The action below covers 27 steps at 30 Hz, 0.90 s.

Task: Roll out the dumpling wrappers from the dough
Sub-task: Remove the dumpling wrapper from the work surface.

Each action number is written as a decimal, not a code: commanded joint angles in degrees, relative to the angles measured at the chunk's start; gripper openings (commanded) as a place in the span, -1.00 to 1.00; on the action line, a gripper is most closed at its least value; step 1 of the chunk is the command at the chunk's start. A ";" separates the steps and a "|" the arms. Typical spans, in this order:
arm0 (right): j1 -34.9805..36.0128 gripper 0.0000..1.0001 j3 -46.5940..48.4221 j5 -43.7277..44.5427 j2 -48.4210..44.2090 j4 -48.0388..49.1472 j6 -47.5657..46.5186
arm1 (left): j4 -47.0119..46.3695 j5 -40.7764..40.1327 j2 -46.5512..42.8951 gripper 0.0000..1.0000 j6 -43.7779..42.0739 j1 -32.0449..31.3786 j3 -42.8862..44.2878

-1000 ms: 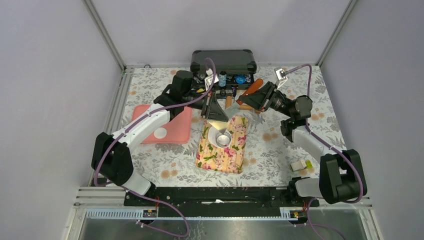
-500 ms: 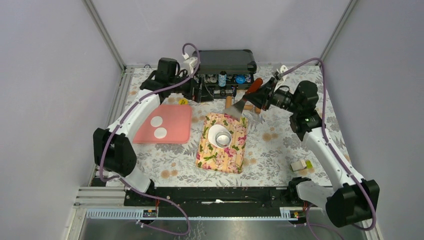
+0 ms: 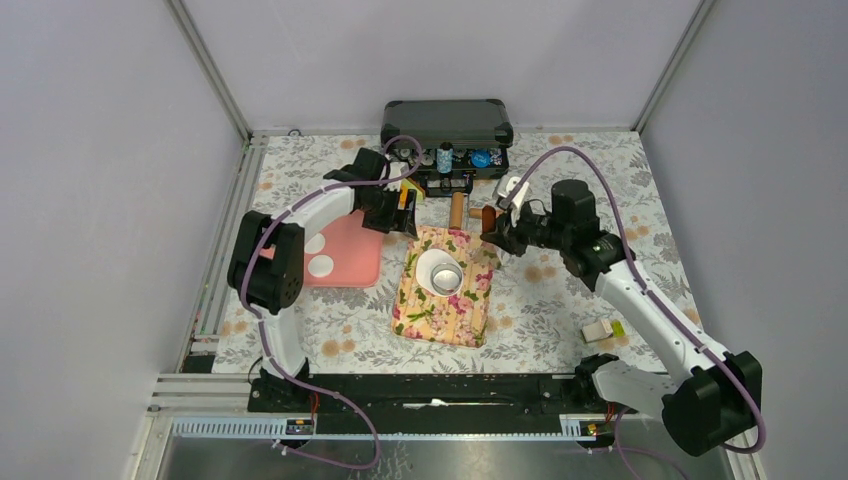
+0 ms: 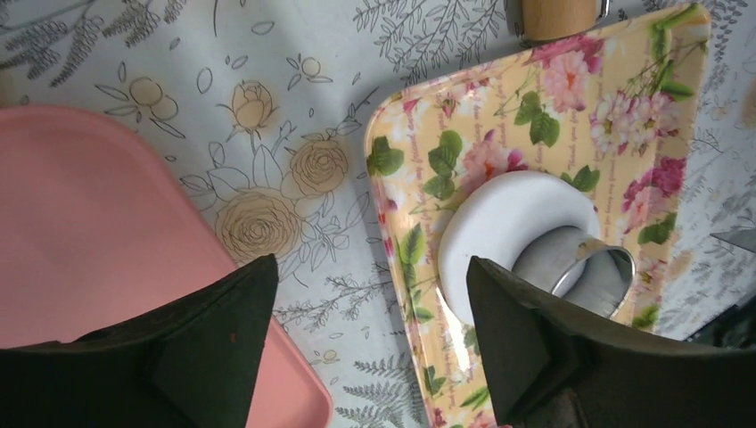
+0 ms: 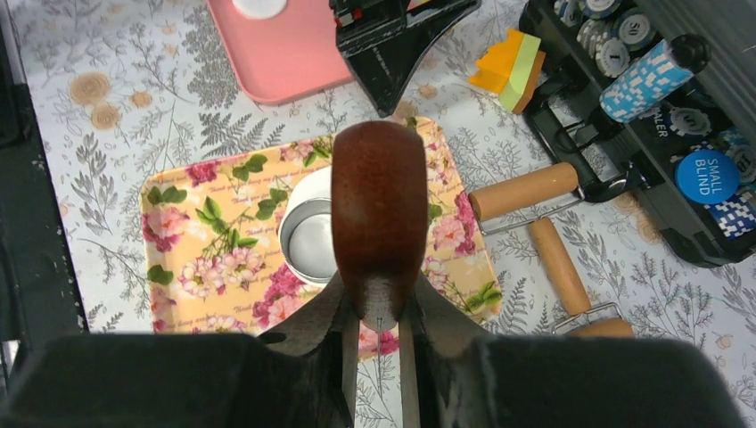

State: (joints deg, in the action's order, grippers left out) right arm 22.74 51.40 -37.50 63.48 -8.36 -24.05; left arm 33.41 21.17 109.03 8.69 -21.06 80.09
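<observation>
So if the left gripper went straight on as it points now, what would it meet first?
Most likely the tablecloth, in the strip between the pink tray and the floral tray; the left gripper points open at that gap. Depth is unclear.

trays: two, the floral tray (image 3: 445, 318) and a pink tray (image 3: 354, 262) just left of it.
white dough rounds (image 3: 321, 265): three; two on the pink tray left of the floral tray, one on the floral tray itself.
silver tin (image 3: 444, 276): one, on the floral tray, sitting on the round there.
brown-handled tool (image 5: 378, 214): one, over the floral tray's far right corner.
wooden roller pieces (image 5: 524, 190): three, joined by wire frames, just beyond the floral tray's far edge; one tool or several, cannot tell.
black case (image 3: 447, 120): one, well beyond the floral tray.
sticky-note stack (image 5: 513, 61): one, beyond the floral tray's far left corner.
white-and-green block (image 3: 600, 330): one, well right of the floral tray.
</observation>
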 commanded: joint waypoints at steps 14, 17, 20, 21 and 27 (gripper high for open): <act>4.51 -1.00 -6.01 0.77 2.28 9.92 -1.79 | -2.42 -6.07 7.29 -0.03 6.25 -3.63 3.77; 5.30 -1.00 -5.77 0.23 2.72 9.90 -1.52 | -2.96 -6.46 7.83 -0.08 7.30 -3.80 3.37; 5.84 -1.00 -4.80 0.27 3.22 8.83 -1.90 | -3.71 -6.39 7.90 -0.15 8.27 -3.94 2.77; 5.97 -1.00 -4.61 0.25 3.35 8.73 -2.06 | -3.92 -6.32 7.94 -0.19 8.49 -3.97 2.55; 6.67 -1.00 -4.57 -0.01 4.18 6.55 -2.75 | -4.62 -6.52 8.04 -0.39 9.98 -4.06 1.22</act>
State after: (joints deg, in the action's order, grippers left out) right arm 28.58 45.19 -35.70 67.29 -2.46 -25.96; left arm 30.98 15.99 116.64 16.99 -24.86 81.91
